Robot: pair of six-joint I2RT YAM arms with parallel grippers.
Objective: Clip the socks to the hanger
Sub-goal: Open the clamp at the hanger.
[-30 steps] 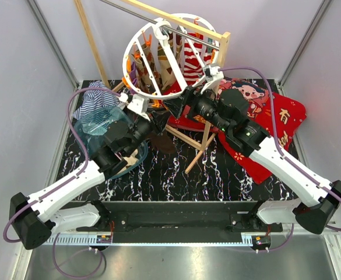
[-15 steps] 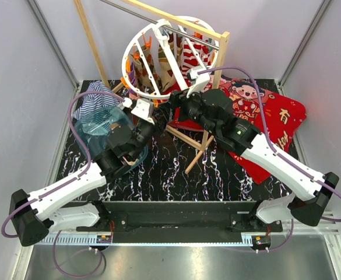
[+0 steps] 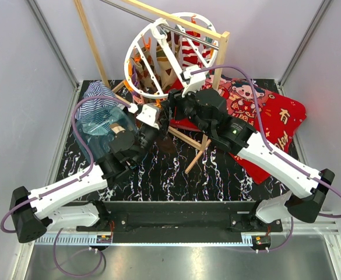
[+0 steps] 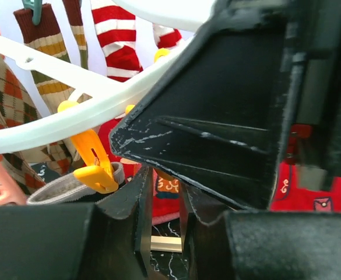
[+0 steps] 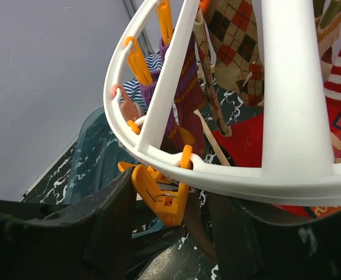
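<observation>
The round white hanger (image 3: 169, 55) hangs from the wooden frame with several socks clipped on: argyle (image 5: 240, 35), purple striped (image 5: 185, 87) and red-white striped (image 4: 118, 41). My right gripper (image 3: 169, 109) is open, its fingers (image 5: 109, 216) on either side of an orange clip (image 5: 158, 195) on the outer ring. A brown sock strip (image 5: 202, 233) hangs beside that clip. My left gripper (image 3: 160, 118) sits just below and in front of it, jaws a narrow gap apart (image 4: 165, 210) with nothing seen between them. A beige sock cuff (image 4: 65, 188) hangs from a yellow clip (image 4: 94, 169).
The wooden pole frame (image 3: 202, 140) crosses under both grippers. A blue-white striped cloth (image 3: 94, 96) and a teal clear tub (image 3: 103, 125) lie at the left. The red cartoon blanket (image 3: 275, 125) lies at the right. My right gripper's black body (image 4: 234, 111) fills the left wrist view.
Both grippers have barely moved, still at the hanger's lower rim. The hanger has swung and tilted a little to the right.
</observation>
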